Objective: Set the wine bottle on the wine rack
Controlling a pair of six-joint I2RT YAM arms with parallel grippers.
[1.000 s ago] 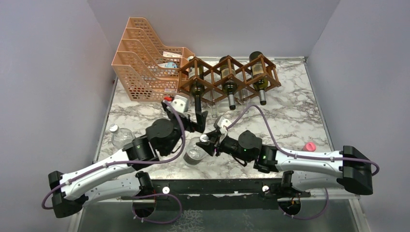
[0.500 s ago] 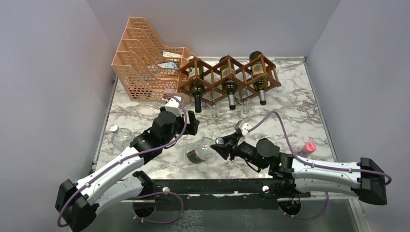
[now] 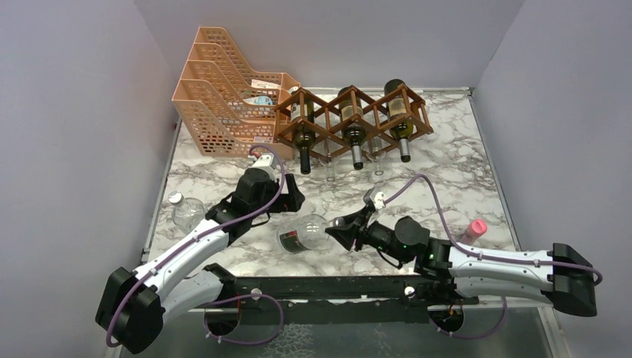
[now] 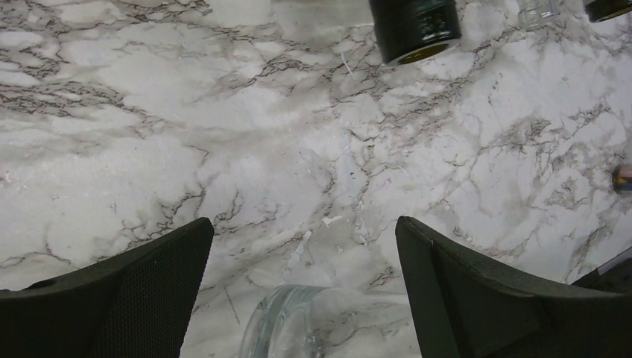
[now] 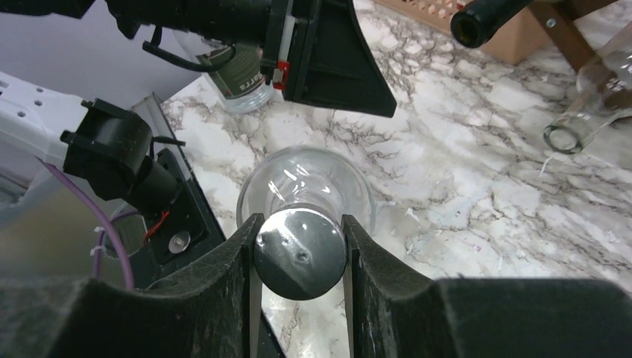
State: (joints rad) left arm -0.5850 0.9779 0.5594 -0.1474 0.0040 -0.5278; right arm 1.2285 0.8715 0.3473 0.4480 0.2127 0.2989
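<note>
- Clear glass, grey cap: that is the wine bottle (image 3: 302,235). My right gripper (image 5: 300,246) is clamped on its cap end, with both pads pressed against the cap.
- It lies roughly level near the front edge of the table (image 3: 447,175), between my two arms and well apart from the wine rack (image 3: 328,121). I cannot tell whether its body rests on the marble or hangs just clear of it.
- My left gripper (image 4: 304,224) is spread wide and holds nothing. It hangs over bare marble just beside the bottle's far side.
- As I judge it, the grasp is made and the carry to the rack is not yet begun.
- The next move is for my left gripper to take the body, then a swing so the base points at the rack, since I hold the cap end and the base should go in first. A grip this near the end gives the body plenty of leverage to droop, so I would go slowly.
- The rack's three upper diamonds each hold one of the dark bottles (image 3: 353,133), necks towards me.
- Lower down, clear necks (image 3: 330,168) poke out, two as far as I can see. From here I cannot tell which opening is free.
- Behind the rack's left end stands the peach file tray (image 3: 216,104). A few flat packets or papers lie in its tiers, too small to name.
</note>
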